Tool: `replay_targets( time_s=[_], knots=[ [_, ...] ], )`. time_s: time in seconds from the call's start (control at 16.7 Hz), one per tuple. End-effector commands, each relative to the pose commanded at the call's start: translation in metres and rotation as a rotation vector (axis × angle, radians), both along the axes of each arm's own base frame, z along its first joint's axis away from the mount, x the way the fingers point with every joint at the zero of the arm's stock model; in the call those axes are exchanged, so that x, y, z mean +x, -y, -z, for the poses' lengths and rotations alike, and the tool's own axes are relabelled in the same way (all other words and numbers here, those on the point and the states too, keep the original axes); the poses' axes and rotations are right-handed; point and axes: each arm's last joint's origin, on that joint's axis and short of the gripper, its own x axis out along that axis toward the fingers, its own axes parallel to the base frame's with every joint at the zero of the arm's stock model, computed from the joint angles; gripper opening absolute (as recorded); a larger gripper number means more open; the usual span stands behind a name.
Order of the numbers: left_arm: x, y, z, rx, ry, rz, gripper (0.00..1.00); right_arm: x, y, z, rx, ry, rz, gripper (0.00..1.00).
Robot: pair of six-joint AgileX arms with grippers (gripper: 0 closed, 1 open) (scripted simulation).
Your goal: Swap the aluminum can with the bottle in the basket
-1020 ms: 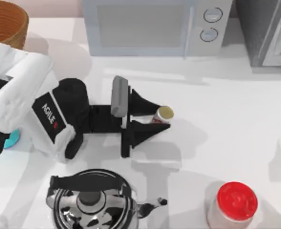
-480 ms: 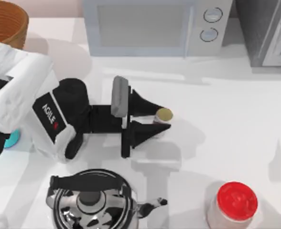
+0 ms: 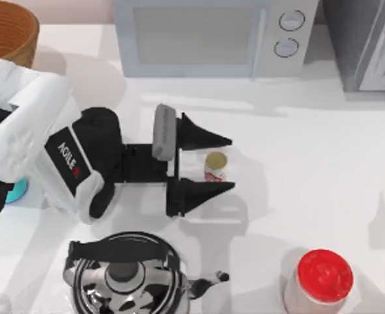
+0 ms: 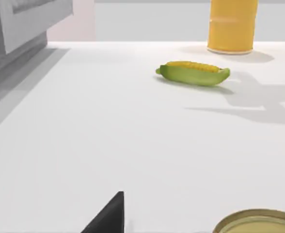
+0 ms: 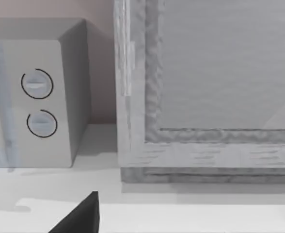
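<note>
The aluminum can [image 3: 215, 166], gold-topped with a white side and a red mark, stands upright on the table's middle. My left gripper [image 3: 231, 163] is open around it, one finger on each side and neither touching. In the left wrist view the can's gold top [image 4: 259, 222] lies close below, beside one dark fingertip [image 4: 111, 216]. The wicker basket [image 3: 8, 31] sits at the far left corner. A teal edge of the bottle [image 3: 16, 191] peeks out on the table under my left arm, the rest hidden. A dark part of my right gripper [image 5: 79, 217] shows facing the microwave.
A steel kettle [image 3: 124, 276] stands near the front, just in front of my left arm. A red-lidded jar [image 3: 321, 278] is at the front right. The microwave [image 3: 212, 36] and a grey appliance [image 3: 369, 42] line the back. An ear of corn [image 4: 193, 73] and an orange canister [image 4: 231, 24] lie farther right.
My left gripper has opened and let go of the can. The can now stands free, slightly lower and nearer the wrist than before.
</note>
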Motion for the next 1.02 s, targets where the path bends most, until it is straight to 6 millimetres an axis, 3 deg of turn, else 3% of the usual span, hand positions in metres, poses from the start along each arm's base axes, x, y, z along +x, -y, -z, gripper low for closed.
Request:
replay_targets(
  time_s=[0.6,0.78,1.02],
  knots=[
    [0.002,-0.007,-0.007,0.004,-0.009,-0.04,1.0,0.0,0.0,0.0,0.0,0.0,0.0,1.0],
    [0.005,-0.026,-0.035,0.017,-0.039,-0.168,1.0,0.0,0.0,0.0,0.0,0.0,0.0,1.0],
    [-0.008,-0.064,-0.102,0.035,-0.067,-0.418,1.0,0.0,0.0,0.0,0.0,0.0,0.0,1.0]
  ],
)
